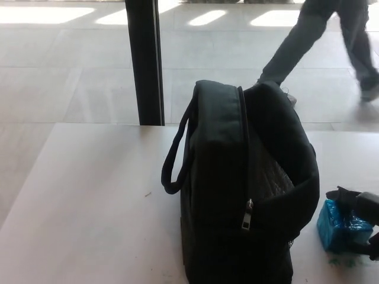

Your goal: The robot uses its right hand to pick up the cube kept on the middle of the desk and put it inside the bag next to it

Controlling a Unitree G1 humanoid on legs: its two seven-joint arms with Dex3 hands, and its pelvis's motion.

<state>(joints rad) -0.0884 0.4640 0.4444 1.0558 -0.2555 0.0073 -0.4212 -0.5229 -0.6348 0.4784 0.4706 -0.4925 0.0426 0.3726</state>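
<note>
Standing upright a little right of centre on the pale desk point(89, 201) in the head view, the black bag point(237, 189) dominates the frame. Its zip runs down the near face with the pull hanging low, and the compartment on its 3 o'clock side gapes open, showing a grey quilted lining. A carry handle loops out from the bag at 9 o'clock.

Cube point(337, 228): blue, shiny, on the desk just beside the bag's lower right corner, at about 4 o'clock from the bag's centre. It is outside the bag.

Right hand point(361, 222): enters from the right edge at the cube. One black finger lies across the cube's top, a second shows at the cube's lower right; the fingers are set on either side of the cube, pinching it. Whether the cube has left the desk surface cannot be told.

Left hand: not in view.

Background, 11 o'clock: a dark vertical post point(144, 59) rises behind the desk's far edge. At 1 to 2 o'clock, a person's legs point(320, 35) in dark trousers cross the tiled floor point(71, 89), well apart from the desk.
</note>
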